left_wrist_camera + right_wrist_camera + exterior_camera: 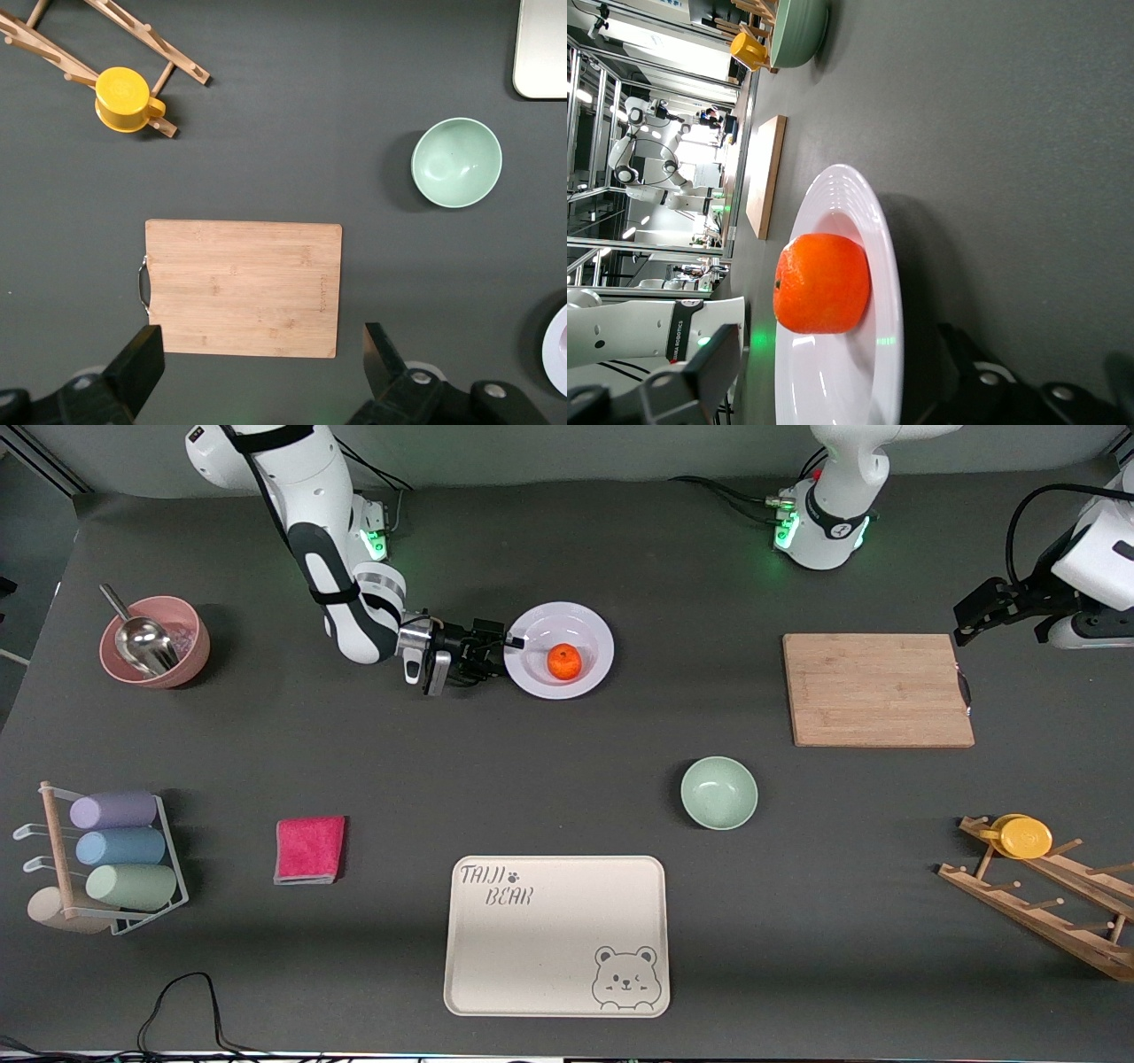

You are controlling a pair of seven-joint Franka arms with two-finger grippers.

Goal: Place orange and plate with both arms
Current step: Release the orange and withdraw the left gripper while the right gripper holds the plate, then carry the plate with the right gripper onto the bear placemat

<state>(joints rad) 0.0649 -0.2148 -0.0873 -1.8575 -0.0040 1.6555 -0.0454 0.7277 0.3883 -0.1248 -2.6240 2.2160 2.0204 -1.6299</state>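
Note:
The white plate [585, 624] lies on the table in front of the right arm's base, with the orange [564, 661] in its well. My right gripper [512, 640] is low at the plate's rim, on the edge toward the right arm's end. In the right wrist view the plate's rim [886, 266] runs between its open fingers, and the orange [822, 283] sits just past them. My left gripper [966, 624] is open and empty in the air over the handle end of the wooden cutting board [877, 689]. The left wrist view shows its fingers wide apart above the board [244, 288].
A mint-green bowl [718, 792] and a cream bear tray [556, 934] lie nearer the camera. A pink bowl with a metal scoop [155, 642], a red cloth [309, 849] and a cup rack [115, 859] are toward the right arm's end. A wooden rack holds a yellow cup [1023, 835].

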